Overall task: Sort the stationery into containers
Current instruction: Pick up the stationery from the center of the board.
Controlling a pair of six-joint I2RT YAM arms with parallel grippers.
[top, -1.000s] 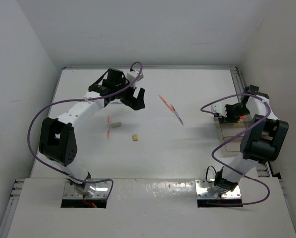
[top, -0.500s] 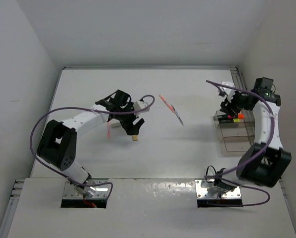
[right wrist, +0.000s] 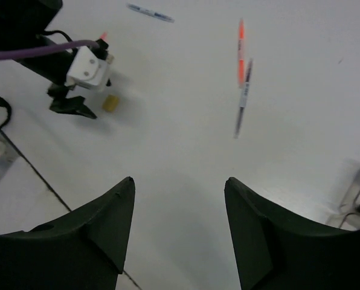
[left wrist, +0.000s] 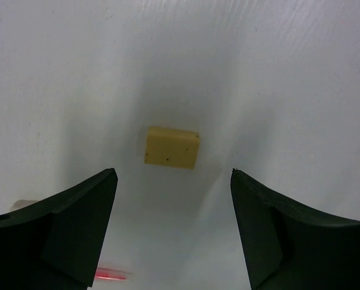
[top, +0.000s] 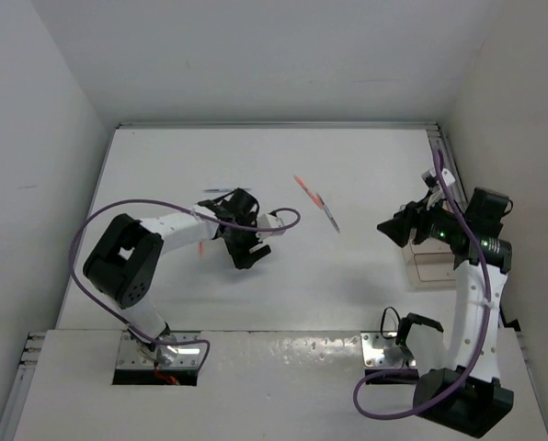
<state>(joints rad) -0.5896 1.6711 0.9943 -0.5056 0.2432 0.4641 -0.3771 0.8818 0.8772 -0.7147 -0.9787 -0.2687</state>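
A tan eraser block (left wrist: 172,147) lies on the white table, just ahead of my left gripper's (left wrist: 174,175) open, empty fingers. In the top view my left gripper (top: 246,250) covers it. The eraser also shows in the right wrist view (right wrist: 110,103). My right gripper (top: 398,225) is open and empty, raised above the table left of a clear container (top: 437,267). An orange pen (top: 302,185) and a dark pen (top: 331,216) lie mid-table, and they also show in the right wrist view: the orange pen (right wrist: 241,51), the dark pen (right wrist: 243,99).
A thin blue pen (top: 217,190) lies behind the left arm. A red pen (top: 201,248) lies partly under that arm, its tip in the left wrist view (left wrist: 110,276). The right arm hides part of the containers. Walls close the table on three sides.
My left gripper came down and nearer, over the tan eraser. My right gripper left the containers and swung left and nearer, open.
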